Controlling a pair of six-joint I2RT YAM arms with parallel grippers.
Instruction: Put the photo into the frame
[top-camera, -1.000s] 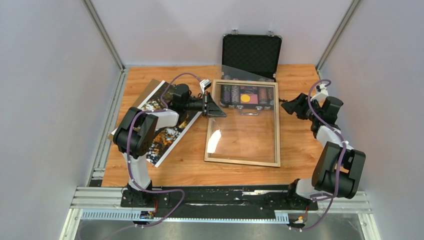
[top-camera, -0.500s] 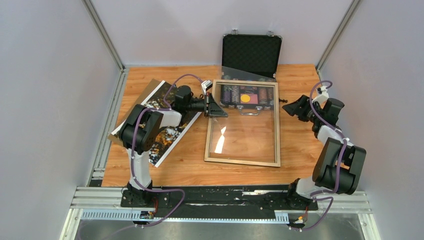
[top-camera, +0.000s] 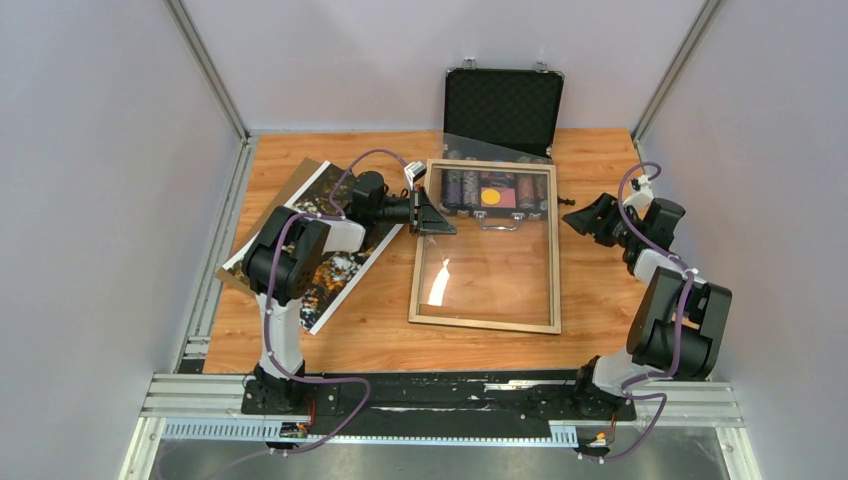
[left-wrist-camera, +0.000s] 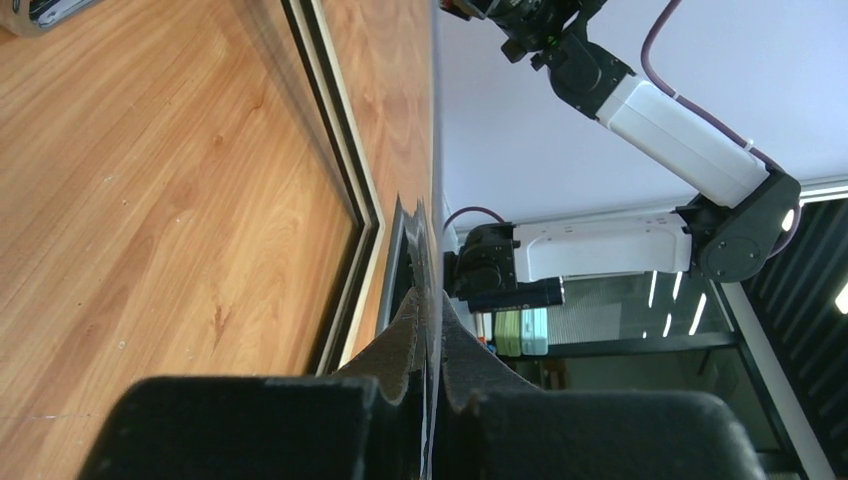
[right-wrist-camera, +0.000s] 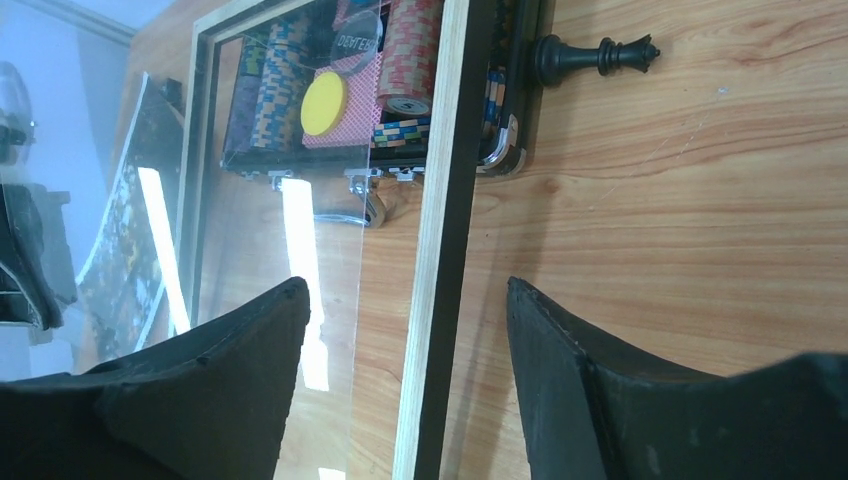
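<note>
Locate the photo (top-camera: 343, 268) at the left of the table (top-camera: 590, 330), picture side up, on a brown backing panel (top-camera: 305, 168) and partly hidden under the left arm. Read its long axis as 1 o'clock to 7 o'clock.

Note the left gripper (top-camera: 438, 215) just right of the photo, clenched on the left edge of the clear sheet (top-camera: 500, 250) and holding that edge raised above the frame (top-camera: 485, 325).

Find the frame flat at mid-table, light wood face up, long axis 12 o'clock to 6 o'clock, far end over the open chip case (top-camera: 500, 100). Place the photo at 9 o'clock from the frame, apart from its left rail.

Find the right gripper (top-camera: 585, 215) at 3 o'clock from the frame, near the right rail, jaws spread and grasping nothing.

Treat the left arm as nearer to the photo, yet occupied. Expect insertion to call for turning the print from its diagonal to the 12-to-6 line and shifting it toward 3 o'clock, with the sheet clear of the opening.
</note>
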